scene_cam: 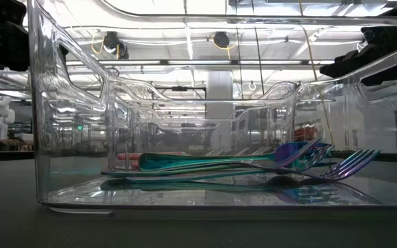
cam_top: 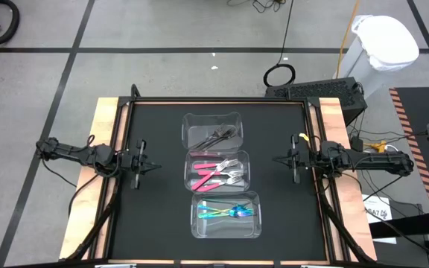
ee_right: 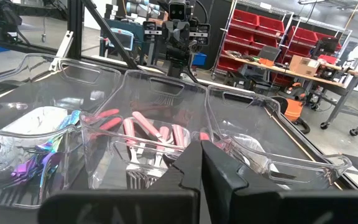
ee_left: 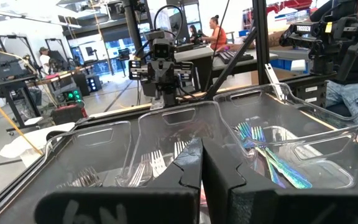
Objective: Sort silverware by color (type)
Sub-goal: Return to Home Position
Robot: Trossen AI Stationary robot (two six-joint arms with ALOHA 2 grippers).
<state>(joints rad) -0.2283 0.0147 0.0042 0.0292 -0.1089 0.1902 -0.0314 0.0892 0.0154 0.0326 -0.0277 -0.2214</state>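
dark grey forks (cam_top: 218, 135), pink forks (cam_top: 218, 173) and blue forks (cam_top: 228, 212) lie in separate clear bins (cam_top: 187, 119) on the tabletop (cam_top: 162, 216). left claw (cam_top: 141, 165) and right claw (cam_top: 295, 158), both pinched together, flank them; a careless swing could nudge a bin.

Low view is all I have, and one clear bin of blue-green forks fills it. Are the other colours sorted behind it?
Observer: Yes. From above, the pink forks lie together in the middle bin, right behind yours.
Operator: And the dark grey ones?
Observer: The dark grey forks are by themselves in the far bin.
Operator: Where are the arms?
Observer: The left gripper and right gripper are shut and empty at opposite sides of the table, apart from all three bins.
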